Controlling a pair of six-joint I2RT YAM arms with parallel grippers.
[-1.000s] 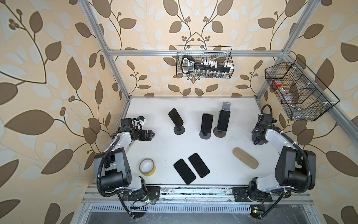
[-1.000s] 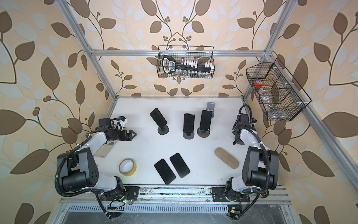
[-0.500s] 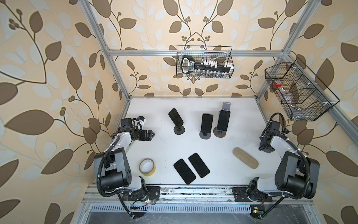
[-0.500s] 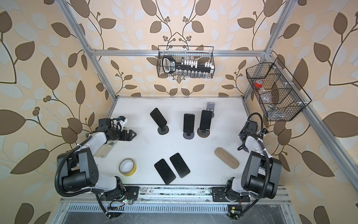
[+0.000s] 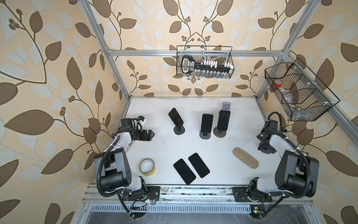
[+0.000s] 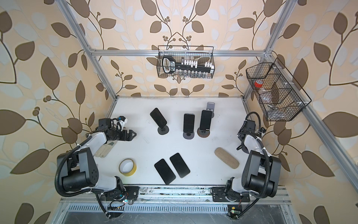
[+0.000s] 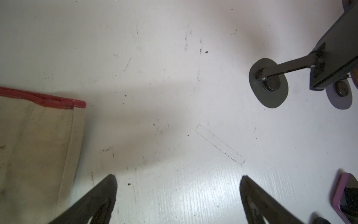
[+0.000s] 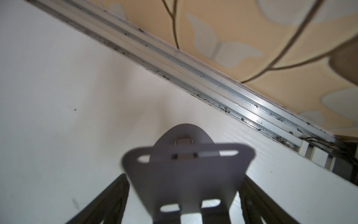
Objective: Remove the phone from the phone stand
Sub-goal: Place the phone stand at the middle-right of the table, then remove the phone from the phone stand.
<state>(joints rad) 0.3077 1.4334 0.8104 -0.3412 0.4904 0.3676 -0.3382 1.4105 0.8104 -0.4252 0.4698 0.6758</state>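
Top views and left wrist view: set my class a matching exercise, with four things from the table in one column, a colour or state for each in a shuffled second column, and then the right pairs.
Column one:
1 tape roll
2 oval pad
3 glove
4 flat phones

Column two:
a black, lying side by side
b cream with a red hem
c yellow
d brown

Pairs: 1c, 2d, 3b, 4a
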